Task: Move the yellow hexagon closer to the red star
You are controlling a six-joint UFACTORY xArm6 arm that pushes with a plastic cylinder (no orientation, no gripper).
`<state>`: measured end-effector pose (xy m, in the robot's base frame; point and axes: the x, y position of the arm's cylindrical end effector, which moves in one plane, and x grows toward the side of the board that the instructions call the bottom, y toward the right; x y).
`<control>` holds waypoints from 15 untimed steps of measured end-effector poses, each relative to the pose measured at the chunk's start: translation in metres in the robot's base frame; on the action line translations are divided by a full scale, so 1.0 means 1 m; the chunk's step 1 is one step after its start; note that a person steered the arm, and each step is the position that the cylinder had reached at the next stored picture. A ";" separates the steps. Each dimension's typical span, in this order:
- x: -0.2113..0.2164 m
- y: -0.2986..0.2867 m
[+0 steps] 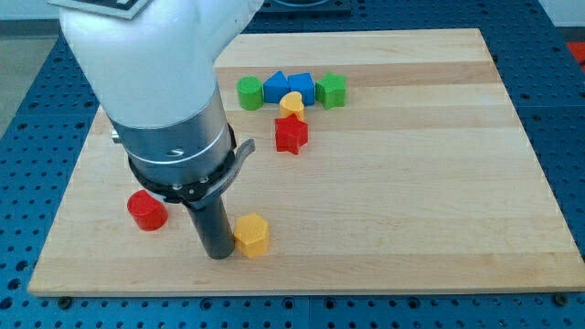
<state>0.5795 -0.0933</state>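
The yellow hexagon lies near the view's bottom, left of centre. My tip stands right at its left side, touching or almost touching it. The red star lies up and to the right of the hexagon, well apart from it. The arm's white and grey body covers the board's upper left.
A red cylinder lies left of my tip. Near the view's top is a row: a green cylinder, two blue blocks, a green star. A yellow heart sits just above the red star. The wooden board ends close below the hexagon.
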 end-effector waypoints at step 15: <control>-0.034 0.045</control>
<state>0.5453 -0.0485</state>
